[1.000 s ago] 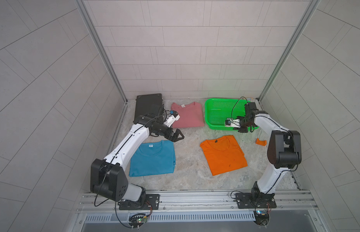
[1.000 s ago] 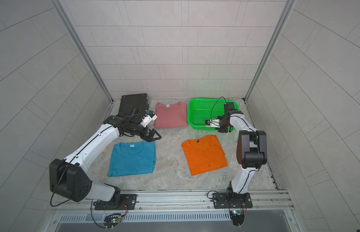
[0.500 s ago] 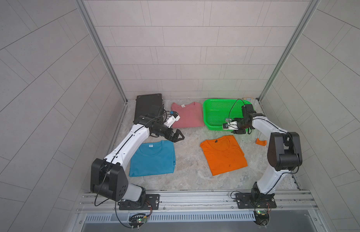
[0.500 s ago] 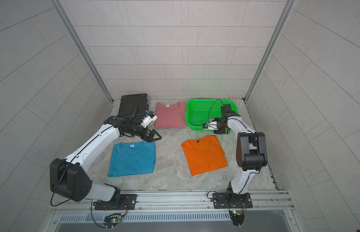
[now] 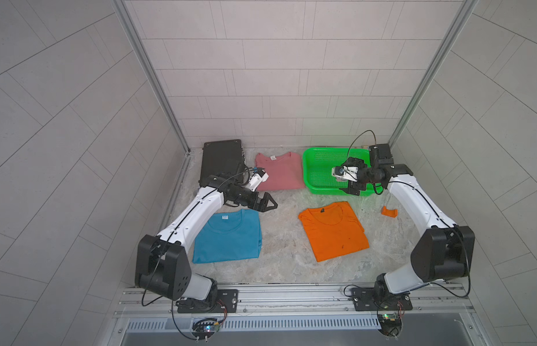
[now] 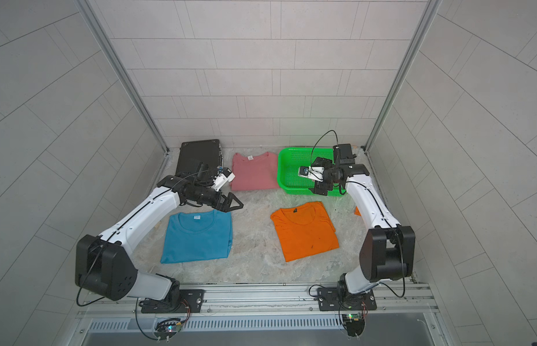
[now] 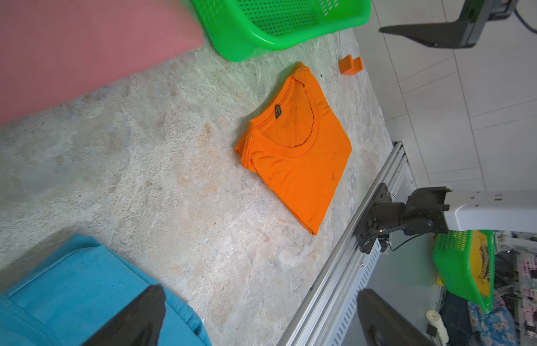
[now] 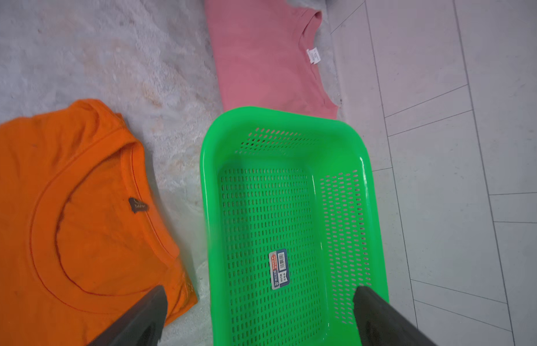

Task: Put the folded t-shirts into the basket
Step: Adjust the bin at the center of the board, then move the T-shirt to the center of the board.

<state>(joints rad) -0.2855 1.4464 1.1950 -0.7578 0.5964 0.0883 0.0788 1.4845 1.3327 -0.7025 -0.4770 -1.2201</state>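
Three folded t-shirts lie flat on the table. The teal one (image 5: 228,236) (image 6: 198,236) (image 7: 66,299) is at front left. The orange one (image 5: 333,230) (image 6: 306,230) (image 7: 297,155) (image 8: 66,209) is at front right. The pink one (image 5: 279,172) (image 6: 254,172) (image 8: 267,60) is at the back. To the right of the pink one stands the green basket (image 5: 321,173) (image 6: 291,173) (image 8: 261,209), with nothing in it. My right gripper (image 5: 346,176) (image 6: 316,176) (image 8: 260,289) hangs open above the basket's front right part, holding nothing. My left gripper (image 5: 271,205) (image 6: 237,205) (image 7: 261,292) is open above the teal shirt's far right corner.
A black case (image 5: 222,160) lies at the back left beside the pink shirt. A small orange plastic piece (image 5: 389,211) (image 7: 350,64) sits right of the orange shirt. Tiled walls close in three sides. A metal rail (image 5: 291,295) runs along the front edge.
My right gripper has opened wide and shifted slightly left at the basket's front right part. The basket sits a touch further left. The left arm has not moved.
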